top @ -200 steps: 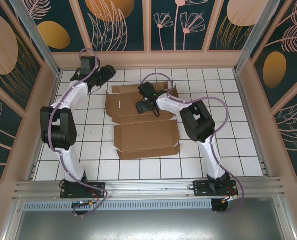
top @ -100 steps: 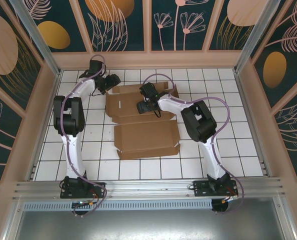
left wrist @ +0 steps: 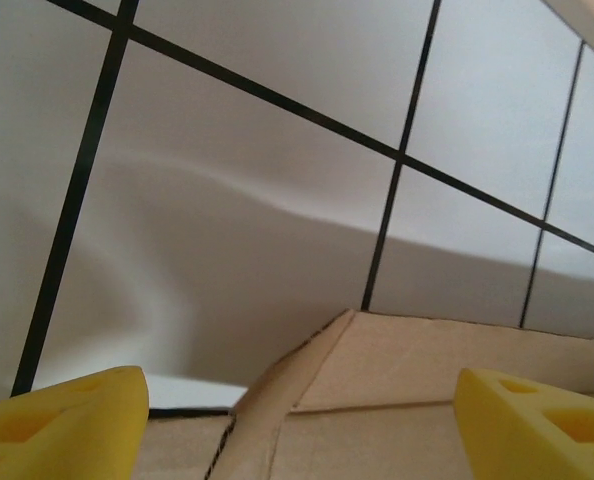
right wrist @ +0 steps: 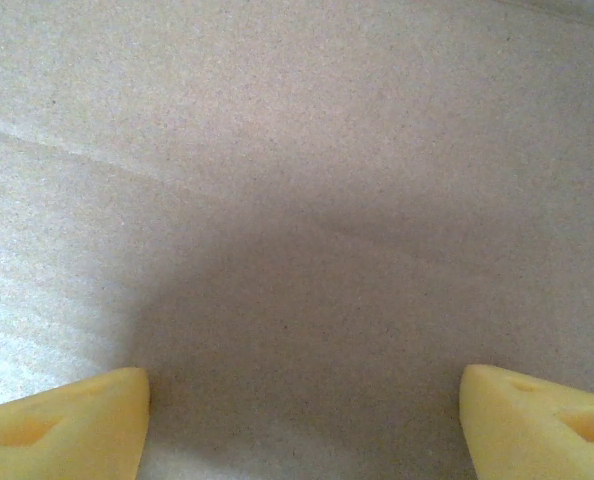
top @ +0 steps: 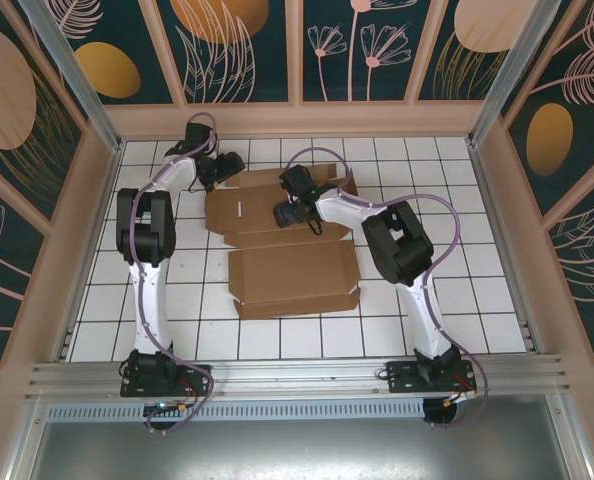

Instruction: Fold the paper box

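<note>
The paper box (top: 292, 275) lay opened out near the middle of the white-tiled bench (top: 457, 290), its near panel flat and the far flaps at 12 o'clock partly lifted. It looked light and fairly stiff: corrugated card that should bend cleanly along its creases, slide easily on the smooth tiles, and crumple if pinched mid-panel. The free flap edges and corners seemed the best places to take hold, with one panel pinned down.

At the sheet's 11 o'clock corner the left hand (top: 225, 166) was released, its yellow fingers (left wrist: 67, 415) spread wide to either side of a raised corner flap (left wrist: 307, 375). The right hand (top: 285, 214) was likewise released, held low over the far panel (right wrist: 297, 200), though contact could not be judged.

The right arm (top: 392, 240) stretched across the box's 2 o'clock side and would likely obstruct folding there. The enclosure wall (top: 297, 118) stood near at 12 o'clock.
</note>
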